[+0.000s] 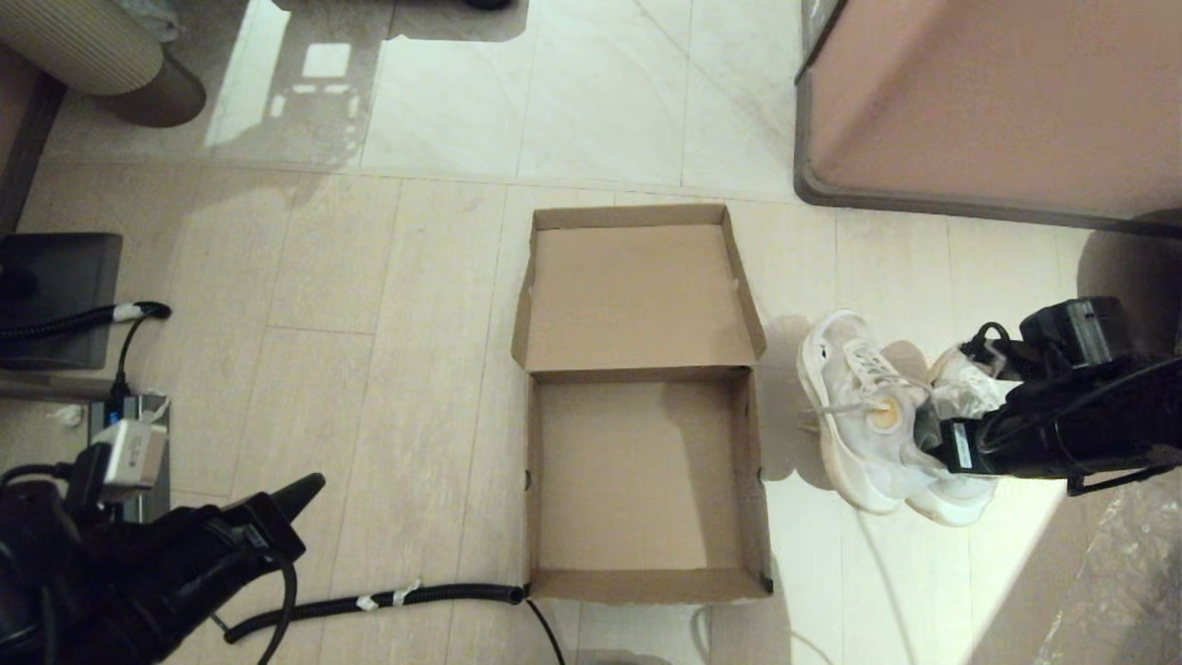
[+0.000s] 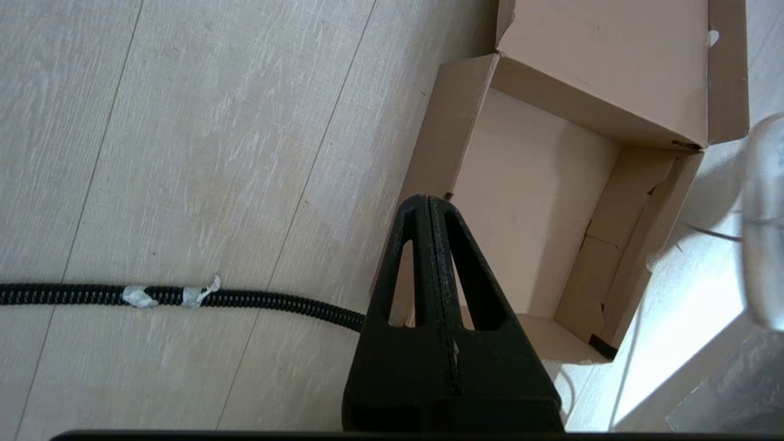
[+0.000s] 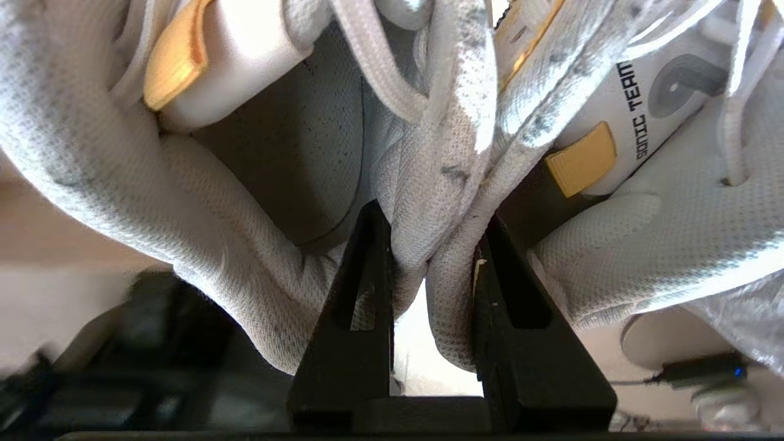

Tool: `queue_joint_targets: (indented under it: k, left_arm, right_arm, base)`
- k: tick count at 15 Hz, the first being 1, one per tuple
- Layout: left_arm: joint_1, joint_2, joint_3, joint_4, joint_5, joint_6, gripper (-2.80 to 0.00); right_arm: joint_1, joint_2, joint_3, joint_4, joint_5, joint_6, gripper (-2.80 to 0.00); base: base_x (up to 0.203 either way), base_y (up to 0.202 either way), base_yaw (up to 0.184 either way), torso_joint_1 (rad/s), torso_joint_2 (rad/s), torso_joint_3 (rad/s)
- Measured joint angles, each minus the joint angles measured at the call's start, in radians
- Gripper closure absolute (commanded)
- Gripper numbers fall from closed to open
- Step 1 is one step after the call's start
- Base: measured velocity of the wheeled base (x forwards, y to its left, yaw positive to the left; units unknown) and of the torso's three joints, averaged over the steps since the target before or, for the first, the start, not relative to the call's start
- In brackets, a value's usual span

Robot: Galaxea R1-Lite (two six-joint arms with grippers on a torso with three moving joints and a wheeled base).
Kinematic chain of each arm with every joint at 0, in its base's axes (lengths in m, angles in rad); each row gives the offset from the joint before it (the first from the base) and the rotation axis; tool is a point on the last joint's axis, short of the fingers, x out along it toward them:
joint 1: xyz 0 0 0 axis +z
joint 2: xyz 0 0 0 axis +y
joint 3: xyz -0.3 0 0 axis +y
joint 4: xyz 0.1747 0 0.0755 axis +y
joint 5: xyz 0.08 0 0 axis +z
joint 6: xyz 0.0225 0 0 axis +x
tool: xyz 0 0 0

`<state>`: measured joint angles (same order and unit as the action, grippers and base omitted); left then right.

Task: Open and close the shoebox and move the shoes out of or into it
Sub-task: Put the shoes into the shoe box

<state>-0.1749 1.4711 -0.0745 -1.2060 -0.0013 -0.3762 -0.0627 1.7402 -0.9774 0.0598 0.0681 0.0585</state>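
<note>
The brown cardboard shoebox (image 1: 637,480) sits open and empty on the floor at the centre. Its flap lid (image 1: 637,296) lies folded back on the far side. In the left wrist view the shoebox (image 2: 539,214) also shows empty. Just right of the box, the two white mesh shoes (image 1: 868,416) are held together and tilted. My right gripper (image 1: 933,434) is shut on their inner collars. The right wrist view shows both collars of the shoes (image 3: 441,153) pinched in the right gripper (image 3: 432,220). My left gripper (image 1: 309,485) is parked high at the left, shut and empty, left gripper (image 2: 429,199).
A large pinkish-brown block with a dark rim (image 1: 997,102) stands at the far right. A black corrugated cable (image 1: 369,600) lies on the floor up to the box's near left corner. A dark unit (image 1: 55,296) sits at the left edge, and clear plastic sheeting (image 1: 1108,591) at the near right.
</note>
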Motion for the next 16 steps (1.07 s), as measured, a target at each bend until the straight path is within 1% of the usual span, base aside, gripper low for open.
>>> queue_joint_targets:
  k: [3,5,6,8,11,13,14,16]
  left_arm:
    - [0.0,-0.005,0.004,0.0,0.0,-0.001,0.0]
    - [0.0,-0.005,-0.001,0.0,0.0,-0.002,0.0]
    - [0.0,-0.005,-0.005,0.001,0.0,-0.001,0.0]
    - [0.0,-0.007,-0.006,0.0,0.001,-0.001,0.0]
    - [0.001,-0.013,-0.001,0.0,0.006,-0.003,0.0]
    - [0.002,-0.013,-0.005,0.0,0.006,-0.003,0.0]
    - [0.002,-0.012,-0.006,0.0,0.007,-0.003,0.0]
    - [0.001,-0.008,-0.007,0.0,0.006,-0.004,0.0]
  right_arm:
    - [0.08,-0.159,-0.001,0.12,-0.001,0.003,0.0]
    - [0.189,-0.246,0.001,0.202,-0.004,0.017,0.0]
    - [0.251,-0.274,0.002,0.223,-0.007,0.032,0.0]
    - [0.384,-0.314,0.002,0.237,-0.035,0.067,0.0]
    - [0.554,-0.344,0.021,0.241,-0.069,0.089,0.0]
    - [0.647,-0.341,0.041,0.242,-0.096,0.1,0.0]
    - [0.69,-0.329,0.043,0.239,-0.117,0.116,0.0]
    - [0.771,-0.287,0.024,0.235,-0.132,0.156,0.0]
  base:
    - [0.0,0.0,0.0,0.0,0.0,0.0]
    - [0.0,0.0,0.0,0.0,0.0,0.0]
    - [0.0,0.0,0.0,0.0,0.0,0.0]
    - [0.0,0.0,0.0,0.0,0.0,0.0]
    - [0.0,0.0,0.0,0.0,0.0,0.0]
    - [0.0,0.0,0.0,0.0,0.0,0.0]
    - [0.0,0.0,0.0,0.0,0.0,0.0]
    - [0.0,0.0,0.0,0.0,0.0,0.0]
